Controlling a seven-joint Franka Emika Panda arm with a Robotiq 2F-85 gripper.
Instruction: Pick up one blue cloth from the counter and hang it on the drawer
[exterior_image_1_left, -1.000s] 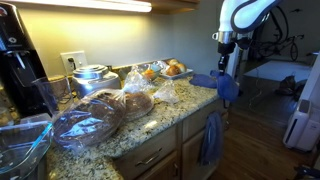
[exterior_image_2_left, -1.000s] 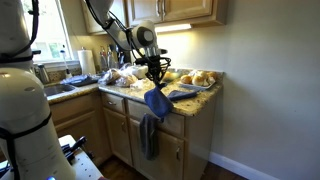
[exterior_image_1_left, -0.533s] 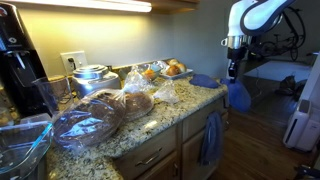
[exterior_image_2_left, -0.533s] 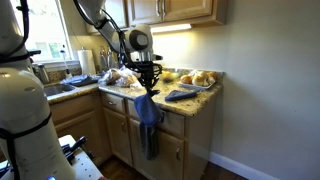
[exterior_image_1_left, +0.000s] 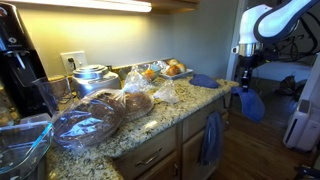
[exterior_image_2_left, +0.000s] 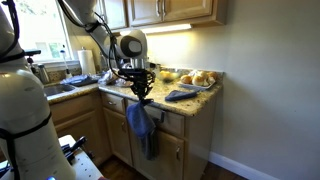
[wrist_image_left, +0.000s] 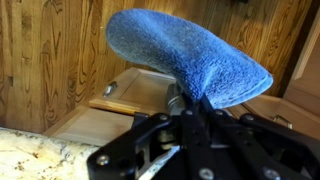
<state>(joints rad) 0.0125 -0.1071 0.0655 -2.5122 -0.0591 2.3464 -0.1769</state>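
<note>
1. Fingers (exterior_image_2_left: 141, 96) clamped on limp medium-blue fabric cloth (exterior_image_2_left: 138, 119), hanging off the speckled beige-brown granite tabletop (exterior_image_2_left: 190, 107) edge, before honey-brown wooden cabinet drawers (wrist_image_left: 130, 95).
2. No readable writing anywhere.

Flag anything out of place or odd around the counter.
No drawer below the counter stands pulled open. A blue cloth already hangs on the cabinet front, while the end effector holds another blue cloth out past the counter edge.

The cloth (wrist_image_left: 195, 60) is looking like fuzzy, matt blue terry. The cabinets (wrist_image_left: 45, 60) are showing glossy, grained wood. The counter (exterior_image_1_left: 150, 128) is gleaming as polished speckled granite, and the gripper (wrist_image_left: 190, 150) is looking matt black.
</note>
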